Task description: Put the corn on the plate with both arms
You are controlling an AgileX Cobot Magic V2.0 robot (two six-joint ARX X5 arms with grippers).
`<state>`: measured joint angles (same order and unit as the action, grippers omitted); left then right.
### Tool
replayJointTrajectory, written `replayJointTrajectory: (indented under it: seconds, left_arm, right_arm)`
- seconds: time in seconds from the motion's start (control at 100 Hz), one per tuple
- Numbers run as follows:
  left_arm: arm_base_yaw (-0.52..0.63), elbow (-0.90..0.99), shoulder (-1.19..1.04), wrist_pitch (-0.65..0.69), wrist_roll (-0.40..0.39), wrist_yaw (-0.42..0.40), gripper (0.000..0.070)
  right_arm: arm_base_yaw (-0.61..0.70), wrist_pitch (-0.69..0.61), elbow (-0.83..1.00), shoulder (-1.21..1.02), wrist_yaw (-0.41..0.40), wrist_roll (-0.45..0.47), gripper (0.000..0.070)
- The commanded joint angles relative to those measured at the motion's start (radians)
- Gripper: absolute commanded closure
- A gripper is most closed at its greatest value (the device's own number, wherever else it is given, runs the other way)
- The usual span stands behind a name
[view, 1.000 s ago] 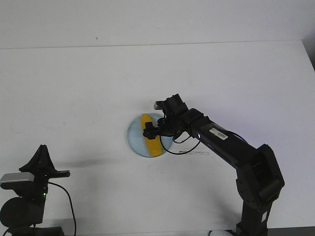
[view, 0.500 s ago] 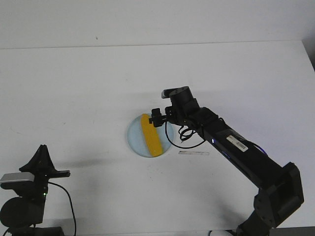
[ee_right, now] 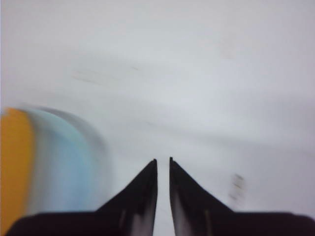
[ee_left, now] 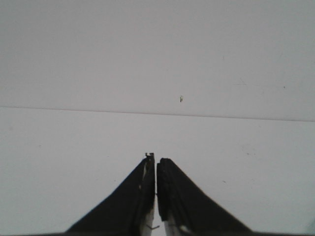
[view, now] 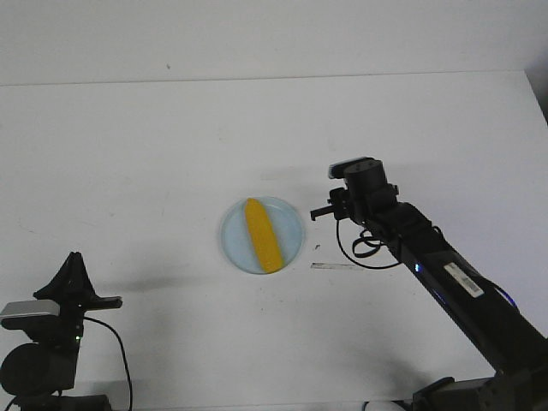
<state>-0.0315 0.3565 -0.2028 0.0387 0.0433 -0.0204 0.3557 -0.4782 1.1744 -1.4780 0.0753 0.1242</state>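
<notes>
Yellow toy corn cob [view: 264, 246] lies diagonally across the pale blue plate [view: 293, 224] on the white desk [view: 154, 154]. The right pincer [view: 322, 211] sits just beside the plate's right rim, holding nothing. The left arm [view: 51, 317] is parked at the near left corner.

Left wrist view: the left pincer [ee_left: 156, 162] has its tips together over bare desk.

Right wrist view, blurred: the right pincer's tips are nearly together, a narrow gap between them; plate and corn appear at the edge.

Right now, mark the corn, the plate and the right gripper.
corn [view: 263, 234]: front view, middle of the yellow cob.
plate [view: 293, 231]: front view, bare pale-blue surface right of the cob.
right gripper [view: 322, 212]: front view, black fingertips, off the plate.
</notes>
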Motion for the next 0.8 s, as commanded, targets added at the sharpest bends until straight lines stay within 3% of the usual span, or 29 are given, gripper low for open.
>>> replayJointTrajectory:
  seconds: [0.0,0.37,0.56,0.79]
  left_arm:
    - [-0.001,0.005,0.002,0.011,-0.006,0.0,0.0699]
    - [-0.001,0.005,0.002,0.011,-0.006,0.0,0.0699]
    - [-0.001,0.005,0.002,0.011,-0.006,0.0,0.0699]
    - [-0.001,0.005,0.002,0.011,-0.006,0.0,0.0699]
  right_arm:
    - [-0.027,0.039,-0.055,0.049,0.005,-0.053,0.0664]
    - [-0.261,0.32,-0.48,0.424,0.005,-0.14,0.0663]
    - [-0.358,0.37,-0.627,0.631,0.003,-0.141,0.0685]
    - [-0.373,0.357,-0.744,0.902,0.002,-0.139,0.0685]
